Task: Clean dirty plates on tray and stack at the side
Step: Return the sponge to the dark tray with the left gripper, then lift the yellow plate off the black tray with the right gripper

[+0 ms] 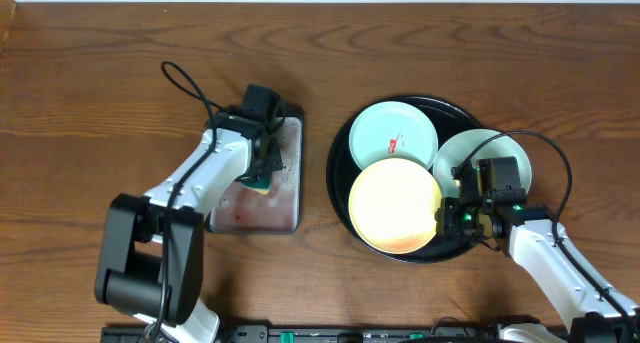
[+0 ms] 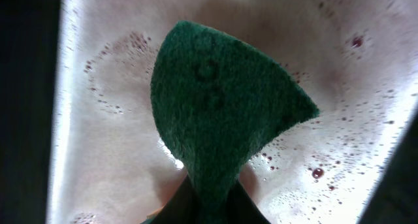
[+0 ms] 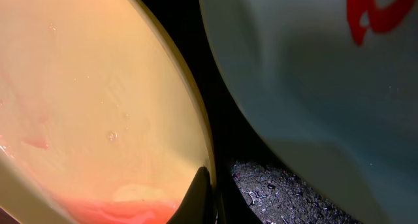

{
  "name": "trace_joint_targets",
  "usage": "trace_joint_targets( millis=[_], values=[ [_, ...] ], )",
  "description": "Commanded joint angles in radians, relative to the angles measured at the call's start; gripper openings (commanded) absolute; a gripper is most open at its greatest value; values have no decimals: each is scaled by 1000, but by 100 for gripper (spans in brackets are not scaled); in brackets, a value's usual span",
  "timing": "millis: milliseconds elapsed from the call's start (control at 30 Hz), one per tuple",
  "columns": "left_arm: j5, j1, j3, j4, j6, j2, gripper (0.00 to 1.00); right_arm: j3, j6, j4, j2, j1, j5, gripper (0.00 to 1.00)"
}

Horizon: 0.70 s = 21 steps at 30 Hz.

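The black tray (image 1: 338,168) holds all three plates. A mint plate (image 1: 393,133) with a red smear lies at the back, the yellow plate (image 1: 393,205) at the front, and a second mint plate (image 1: 482,151) at the right. My right gripper (image 1: 447,216) is shut on the yellow plate's right rim. The right wrist view shows its fingers (image 3: 209,185) pinching that rim, with red sauce on the yellow plate (image 3: 91,100) and a smeared mint plate (image 3: 313,87) beside it. My left gripper (image 1: 258,173) is shut on a green sponge (image 2: 222,113).
A rectangular silver metal tray (image 1: 285,211) left of the black tray holds foamy reddish water (image 2: 111,159). The sponge hangs over it. Brown wooden table (image 1: 90,103) lies all around.
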Motion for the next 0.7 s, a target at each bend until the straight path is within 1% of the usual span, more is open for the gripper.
trace_joint_targets(
  millis=[0, 33, 100, 200, 267, 467, 567, 667],
  values=[
    [10, 4, -6, -3, 17, 17, 21, -6, 0, 3, 4, 7, -7, 1],
    [10, 4, -6, -3, 17, 17, 27, -5, 0, 4, 3, 7, -6, 1],
    [10, 4, -6, -3, 17, 17, 42, 0, 0, 3, -2, 7, -3, 1],
    [9, 4, -6, -3, 17, 17, 53, 25, -20, -22, -21, 7, 6, 1],
    [9, 4, -6, -5, 17, 17, 55, 56, -32, -61, -41, 7, 48, 1],
    [9, 4, -6, -22, 17, 17, 56, 192, -57, -201, -106, 11, 229, 1],
    [9, 4, -6, -22, 17, 17, 56, 245, -56, -235, -130, 37, 371, 1],
    [9, 4, -6, -22, 17, 17, 56, 286, -56, -247, -162, 103, 533, 1]
  ],
)
